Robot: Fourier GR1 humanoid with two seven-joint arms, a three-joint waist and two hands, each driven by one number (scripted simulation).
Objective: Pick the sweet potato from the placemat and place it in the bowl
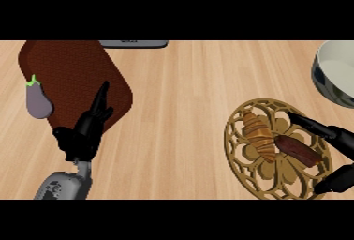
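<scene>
The reddish-brown sweet potato (298, 151) lies on a round golden openwork placemat (240, 157) at the right, beside a croissant (259, 136). My right hand (342, 139) comes in from the right edge and is open. Its fingers reach over the sweet potato's far side, and its thumb (333, 181) sits at the near side, so the sweet potato lies between them. I cannot tell whether they touch it. The grey-white bowl (335, 71) stands at the upper right, partly cut off by the edge. My left hand (84, 133) rests open at the lower left, fingers pointing up.
A dark brown mat (69, 65) fills the upper left, with a purple eggplant (39, 100) on its left edge. A grey object (133, 43) shows at the top edge. Bare wooden counter (180, 117) lies between the two mats.
</scene>
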